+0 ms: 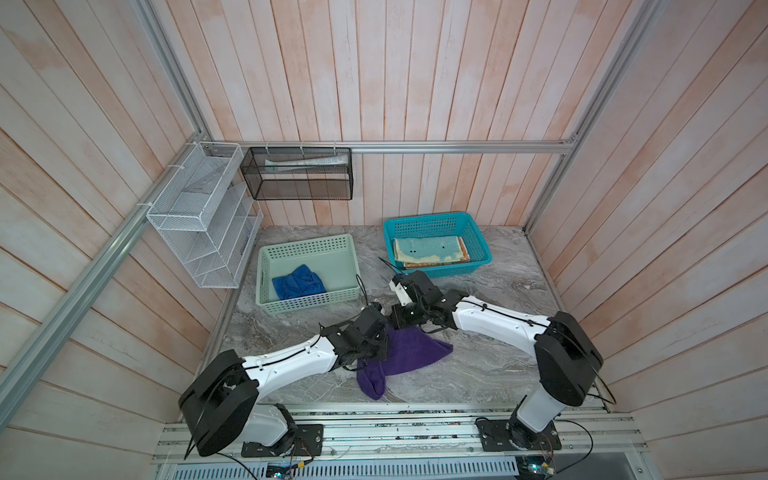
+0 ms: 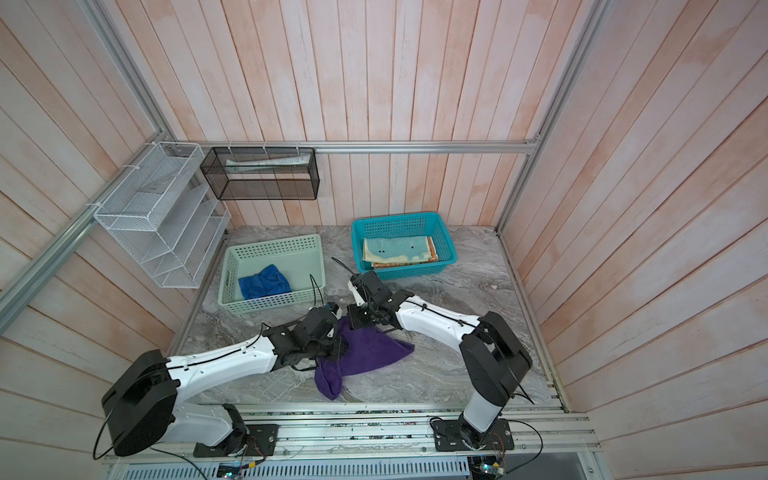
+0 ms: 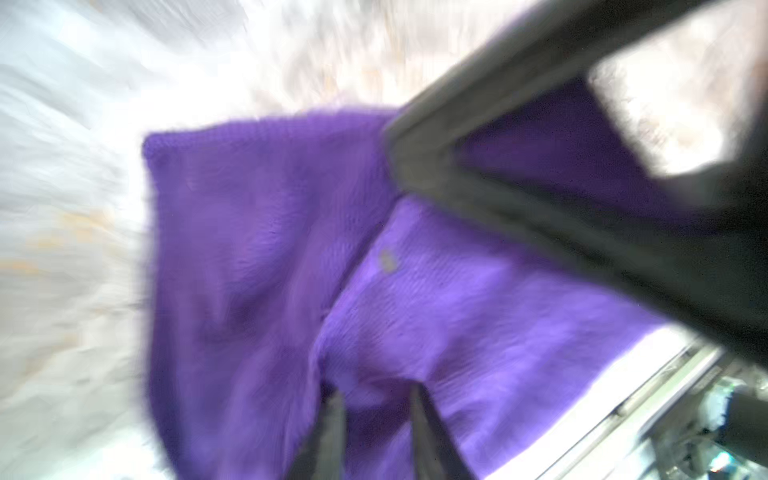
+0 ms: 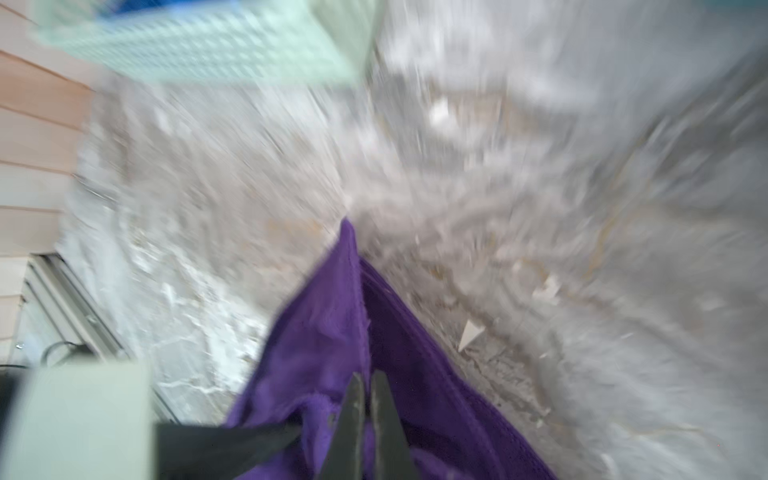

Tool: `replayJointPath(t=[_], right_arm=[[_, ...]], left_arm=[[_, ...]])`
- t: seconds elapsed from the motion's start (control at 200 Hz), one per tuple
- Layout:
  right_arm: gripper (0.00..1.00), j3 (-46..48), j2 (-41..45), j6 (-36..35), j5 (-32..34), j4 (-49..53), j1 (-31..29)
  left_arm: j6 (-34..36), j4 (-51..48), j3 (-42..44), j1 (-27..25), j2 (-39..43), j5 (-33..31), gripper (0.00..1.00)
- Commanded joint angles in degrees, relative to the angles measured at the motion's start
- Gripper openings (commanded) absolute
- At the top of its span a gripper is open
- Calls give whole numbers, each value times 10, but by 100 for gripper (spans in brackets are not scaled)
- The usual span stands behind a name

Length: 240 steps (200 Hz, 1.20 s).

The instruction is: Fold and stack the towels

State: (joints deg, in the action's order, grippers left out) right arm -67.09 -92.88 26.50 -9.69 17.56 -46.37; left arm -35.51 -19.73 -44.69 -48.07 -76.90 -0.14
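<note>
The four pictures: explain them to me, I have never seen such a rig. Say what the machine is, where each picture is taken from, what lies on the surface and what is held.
The machine is two robot arms, each ending in a two-fingered claw. Two pictures look down from overhead and are nearly alike. The two blurred ones come from cameras on the arms' wrists. On the marble table lies a crumpled purple towel. A mint-green basket holds a bunched blue towel. A teal basket holds a folded teal towel on an orange towel. The right claw is shut on an edge of the purple towel. The left claw is over the same towel with its jaws apart.
</note>
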Motion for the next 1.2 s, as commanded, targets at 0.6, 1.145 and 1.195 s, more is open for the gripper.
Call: replayJointPath(t=[0.6, 1.145, 1.195], right_arm=[[52, 395, 463, 163, 122, 5, -5], [57, 362, 321, 109, 42, -43, 120], [57, 345, 286, 99, 34, -48, 122]], left_arm=[[21, 12, 0, 87, 40, 38, 49], [29, 109, -108, 26, -177, 148, 47], [26, 115, -123, 26, -196, 155, 47]])
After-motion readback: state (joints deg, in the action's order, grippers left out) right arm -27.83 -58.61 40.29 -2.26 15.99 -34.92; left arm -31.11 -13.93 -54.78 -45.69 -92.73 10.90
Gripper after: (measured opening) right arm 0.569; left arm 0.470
